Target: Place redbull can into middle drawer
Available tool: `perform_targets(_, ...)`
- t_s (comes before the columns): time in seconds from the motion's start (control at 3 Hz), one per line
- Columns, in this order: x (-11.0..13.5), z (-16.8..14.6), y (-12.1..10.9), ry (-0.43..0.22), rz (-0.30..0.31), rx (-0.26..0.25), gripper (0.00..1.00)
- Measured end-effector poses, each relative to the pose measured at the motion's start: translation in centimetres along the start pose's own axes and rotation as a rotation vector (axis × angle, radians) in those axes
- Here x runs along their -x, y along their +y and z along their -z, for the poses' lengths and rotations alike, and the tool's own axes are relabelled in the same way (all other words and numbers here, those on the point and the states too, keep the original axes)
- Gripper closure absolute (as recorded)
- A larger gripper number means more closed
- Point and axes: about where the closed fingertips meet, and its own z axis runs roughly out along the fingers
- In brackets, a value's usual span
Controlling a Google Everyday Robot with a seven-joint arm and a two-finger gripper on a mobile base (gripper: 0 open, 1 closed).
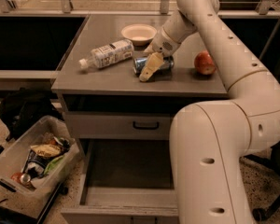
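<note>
The redbull can (167, 63), blue and silver, lies on its side on the grey cabinet top (107, 78), right of centre. My gripper (150, 68) is down at the can, with its cream tip across the can's front left part. The middle drawer (126, 169) is pulled open low at the front of the cabinet, and its bare grey floor shows with nothing in it. My arm reaches in from the right, and its large lower segment covers the drawer's right part.
A white-labelled clear bottle (107, 54) lies left of the can. A cream bowl (138, 33) sits behind it and a red apple (205, 62) to its right. A closed drawer front with a black handle (146, 125) is above the open drawer. A bin of trash (32, 162) stands on the floor at the left.
</note>
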Motion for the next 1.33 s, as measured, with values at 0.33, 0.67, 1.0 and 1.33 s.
perform_targets(0.33,0.5,0.7,0.0,0.0,0.0,0.0,1.0)
perform_targets(0.67,1.0,1.5,0.0,0.0,0.0,0.0,1.0)
perform_targets(1.0,1.2,1.7,0.0,0.0,0.0,0.0,1.0)
perform_targets(1.33,4.1,2.7,-0.9,0.053,-0.033,-0.097,1.0)
